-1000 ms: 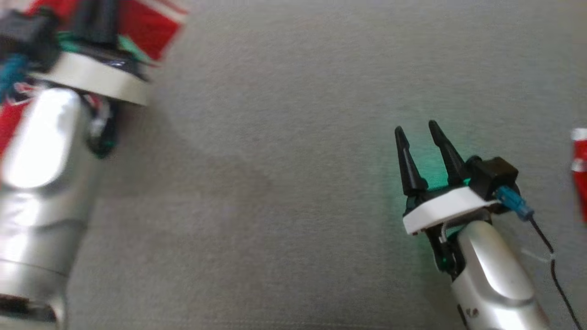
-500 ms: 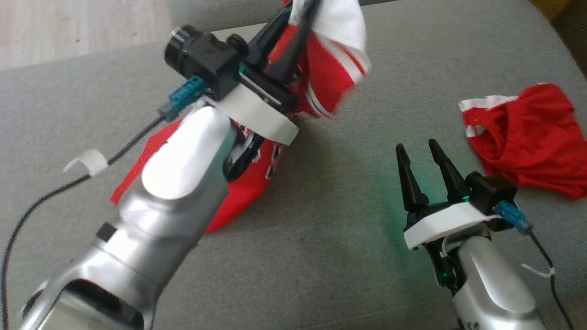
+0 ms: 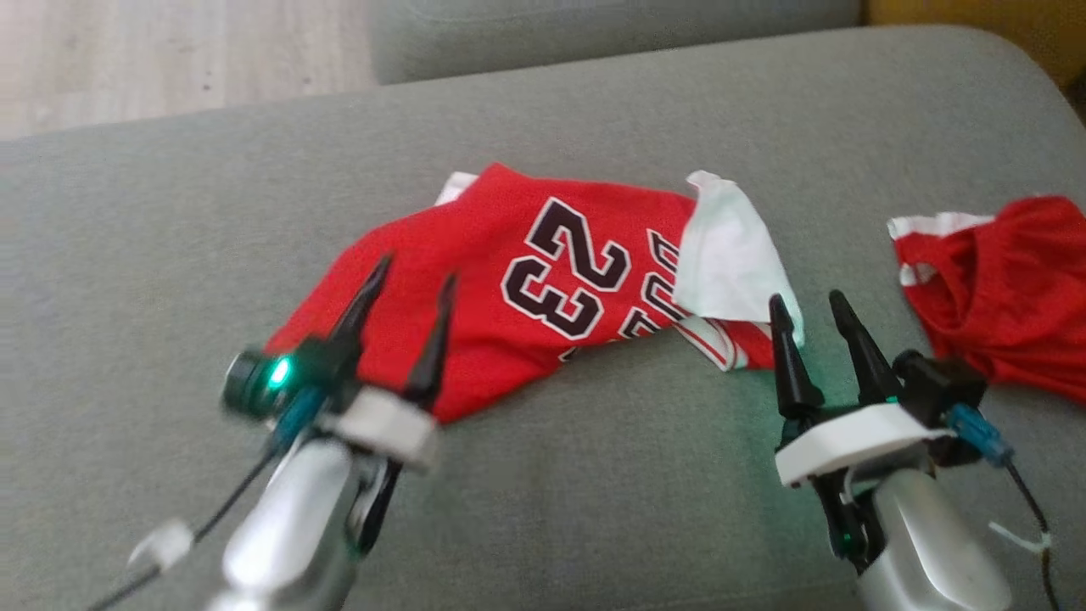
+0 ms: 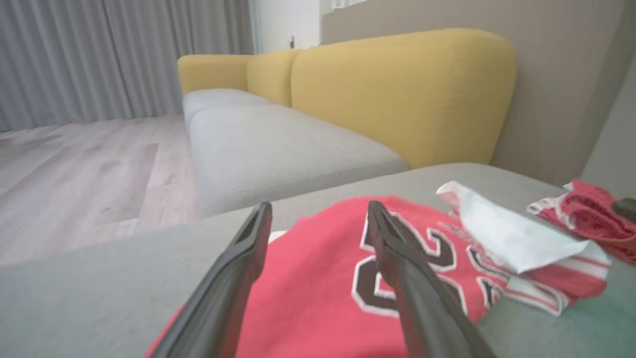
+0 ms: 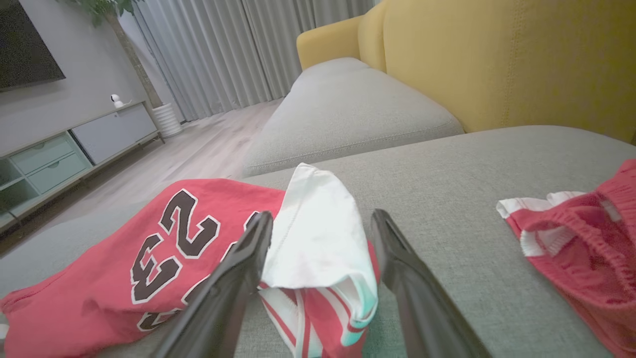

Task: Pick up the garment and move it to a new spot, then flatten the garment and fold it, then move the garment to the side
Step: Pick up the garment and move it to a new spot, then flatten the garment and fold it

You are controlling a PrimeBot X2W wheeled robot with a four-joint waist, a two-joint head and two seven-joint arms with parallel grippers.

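Left hand and right hand agape, empty; second red cloth right of garment

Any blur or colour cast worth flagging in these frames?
Head view: left gripper smeared by motion blur, jersey sharper, green glow on the cushion by the right gripper. Left wrist view: soft, fingers out of focus. Right wrist view: sharpest, green tint low on the jersey.
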